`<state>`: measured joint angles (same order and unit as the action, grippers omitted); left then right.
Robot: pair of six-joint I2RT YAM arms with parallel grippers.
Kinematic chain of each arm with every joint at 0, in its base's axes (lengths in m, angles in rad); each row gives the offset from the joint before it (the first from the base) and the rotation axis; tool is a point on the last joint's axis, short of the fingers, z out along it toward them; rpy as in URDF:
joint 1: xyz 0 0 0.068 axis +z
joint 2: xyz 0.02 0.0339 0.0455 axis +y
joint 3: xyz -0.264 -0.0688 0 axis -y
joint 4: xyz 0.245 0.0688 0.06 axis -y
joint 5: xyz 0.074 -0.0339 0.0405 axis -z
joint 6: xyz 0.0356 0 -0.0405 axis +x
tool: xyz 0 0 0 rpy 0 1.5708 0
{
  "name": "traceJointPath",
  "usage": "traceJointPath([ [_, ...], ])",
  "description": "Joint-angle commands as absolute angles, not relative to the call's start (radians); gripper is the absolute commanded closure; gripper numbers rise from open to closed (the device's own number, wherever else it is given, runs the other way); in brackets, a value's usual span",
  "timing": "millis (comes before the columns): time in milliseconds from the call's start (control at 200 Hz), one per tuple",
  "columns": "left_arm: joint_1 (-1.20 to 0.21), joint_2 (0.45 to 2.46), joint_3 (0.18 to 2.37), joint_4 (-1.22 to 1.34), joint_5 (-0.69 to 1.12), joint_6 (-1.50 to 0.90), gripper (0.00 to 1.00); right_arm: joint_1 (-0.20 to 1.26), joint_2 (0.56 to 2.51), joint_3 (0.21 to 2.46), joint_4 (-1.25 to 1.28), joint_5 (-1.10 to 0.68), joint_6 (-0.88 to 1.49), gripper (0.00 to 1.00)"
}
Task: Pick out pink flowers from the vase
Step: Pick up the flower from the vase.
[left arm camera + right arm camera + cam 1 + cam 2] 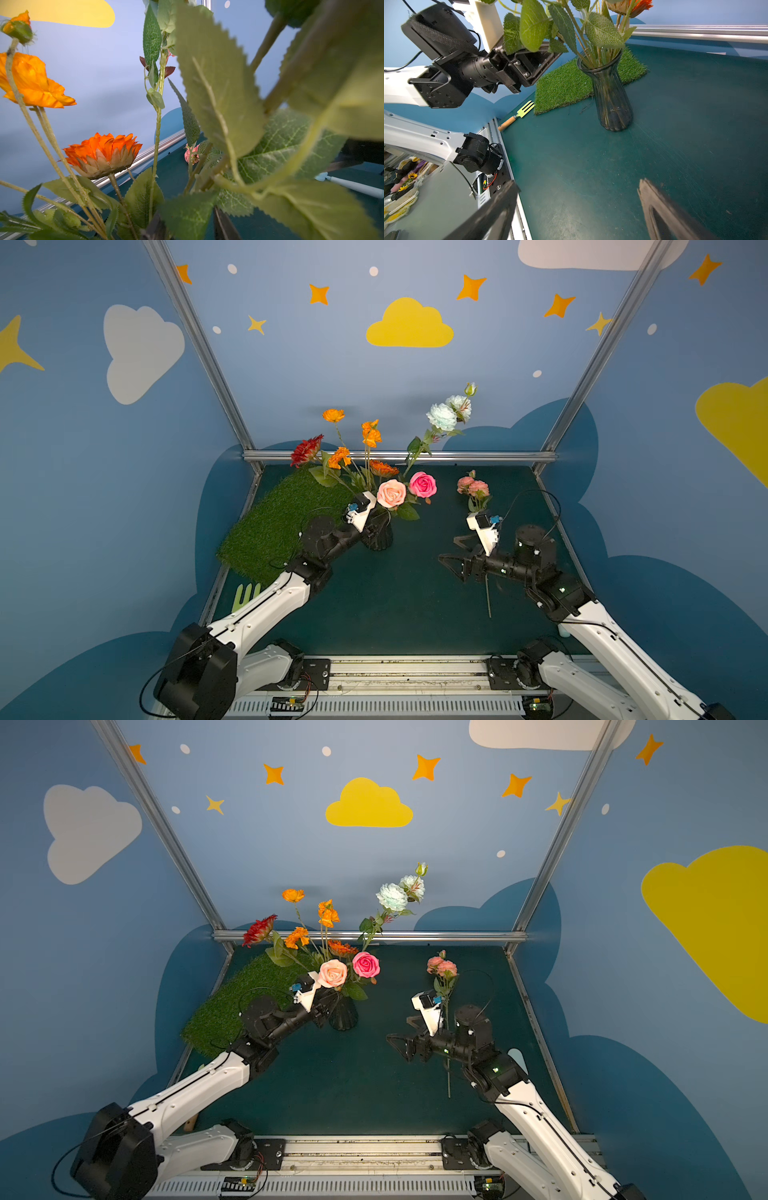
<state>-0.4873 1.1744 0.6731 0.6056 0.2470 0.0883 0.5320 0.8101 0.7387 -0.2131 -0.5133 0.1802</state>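
Inside vase (611, 97): flowers (371, 433) (two pink roses (391, 492))

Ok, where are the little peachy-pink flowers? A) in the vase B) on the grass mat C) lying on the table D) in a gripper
C: the peach-pink branch lies flat on the table, well apart from the vase.

One vase (611, 97). One pale pink rose (391, 492), one hot-pink rose (423, 484). One peach-pink branch (473, 487) with two open blooms. One red flower (306, 450). About five orange blooms (340, 457). Two white-bluish blooms (441, 416), one bud (470, 388). One grass mat (274, 526). One garden fork (521, 113).
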Motion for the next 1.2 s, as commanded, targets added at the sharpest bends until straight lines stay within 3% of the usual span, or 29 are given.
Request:
traceJointPath([
  [0, -0.488, 1.194, 0.704, 0.641, 0.260, 0.113, 0.61, 0.538, 0.808, 0.748, -0.210, -0.499, 0.182, 0.07],
  [235, -0.488, 1.242, 0.724, 0.682, 0.298, 0.121, 0.63, 0.538, 0.812, 0.750, -0.216, -0.506, 0.181, 0.07],
  [415, -0.490, 1.230, 0.727, 0.680, 0.311, 0.115, 0.78, 0.537, 0.817, 0.743, -0.224, -0.501, 0.179, 0.07],
  [781, -0.490, 1.162, 0.727, 0.610, 0.317, 0.135, 0.87, 0.538, 0.847, 0.751, -0.206, -0.519, 0.190, 0.07],
  [886, -0.490, 1.143, 0.748, 0.569, 0.328, 0.136, 0.95, 0.539, 0.842, 0.748, -0.202, -0.513, 0.195, 0.07],
  [1196, -0.496, 1.053, 0.809, 0.424, 0.276, 0.183, 0.97, 0.542, 0.828, 0.756, -0.205, -0.505, 0.196, 0.07],
])
